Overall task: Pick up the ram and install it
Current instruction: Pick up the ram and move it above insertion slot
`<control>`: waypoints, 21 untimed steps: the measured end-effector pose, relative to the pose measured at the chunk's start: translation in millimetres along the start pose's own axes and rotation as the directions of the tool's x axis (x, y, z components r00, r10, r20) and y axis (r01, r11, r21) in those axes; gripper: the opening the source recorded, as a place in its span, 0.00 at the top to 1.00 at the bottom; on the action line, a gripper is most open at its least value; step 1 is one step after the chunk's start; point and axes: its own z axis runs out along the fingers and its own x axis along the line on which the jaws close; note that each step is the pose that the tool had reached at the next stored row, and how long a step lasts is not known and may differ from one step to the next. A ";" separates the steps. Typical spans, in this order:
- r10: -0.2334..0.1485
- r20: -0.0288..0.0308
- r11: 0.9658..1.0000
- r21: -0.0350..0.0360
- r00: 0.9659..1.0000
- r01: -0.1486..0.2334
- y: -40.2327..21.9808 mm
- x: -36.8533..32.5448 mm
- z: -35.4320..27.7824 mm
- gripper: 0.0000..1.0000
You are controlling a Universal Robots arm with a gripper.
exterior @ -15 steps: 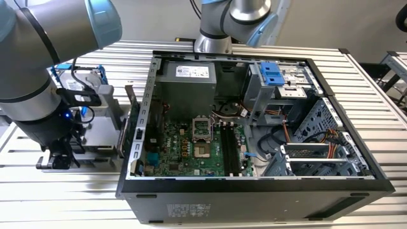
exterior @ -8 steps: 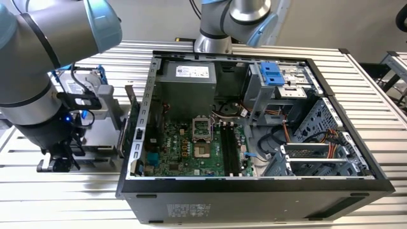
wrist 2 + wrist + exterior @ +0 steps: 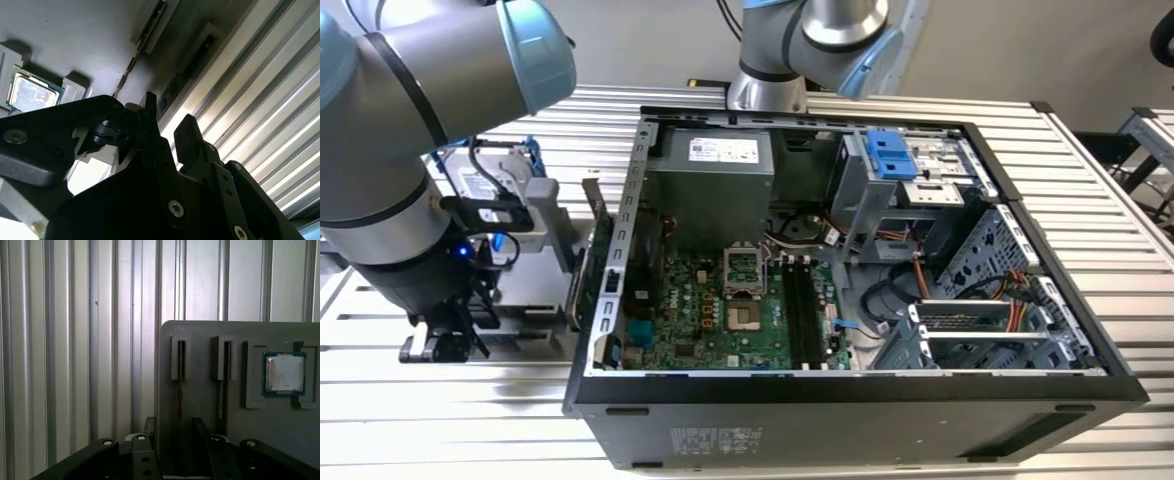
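Note:
The ram [image 3: 179, 395] stands on edge in a slot of a grey holder tray [image 3: 200, 340]; it is a thin dark stick, also seen edge-on in the second wrist view [image 3: 131, 64]. My gripper [image 3: 175, 432] is open just above the tray. One dark finger [image 3: 149, 426] is on each side of the ram's line, not touching it. The two fingertips [image 3: 187, 129] stand apart in the second wrist view too. In the exterior view the gripper [image 3: 443, 345] hangs low at the left, outside the open computer case [image 3: 854, 385]. The black memory slots [image 3: 805, 310] lie on the green motherboard.
A second thin stick [image 3: 221, 400] sits in the neighbouring tray slot. A square silver processor chip [image 3: 284, 372] rests in a tray pocket. A hard drive in a blue frame [image 3: 494, 185] stands behind the arm. Ribbed metal table [image 3: 467, 420] surrounds the case.

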 end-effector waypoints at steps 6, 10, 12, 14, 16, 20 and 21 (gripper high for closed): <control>0.000 0.000 1.000 0.000 1.000 0.000 -0.3 -4.1 0.7 0.00; 0.000 0.000 1.000 0.000 1.000 0.000 -0.2 -4.3 2.0 0.00; 0.000 0.000 1.000 0.000 1.000 0.000 -0.3 -4.3 2.1 0.00; 0.000 0.000 1.000 0.000 1.000 0.000 -0.3 -4.4 2.2 0.00; 0.000 0.000 1.000 0.000 1.000 0.000 -0.2 -4.4 2.3 0.00; 0.000 0.000 1.000 0.000 1.000 0.000 -0.3 -4.4 2.3 0.00; 0.000 0.000 1.000 0.000 1.000 0.000 -0.3 -4.3 2.3 0.00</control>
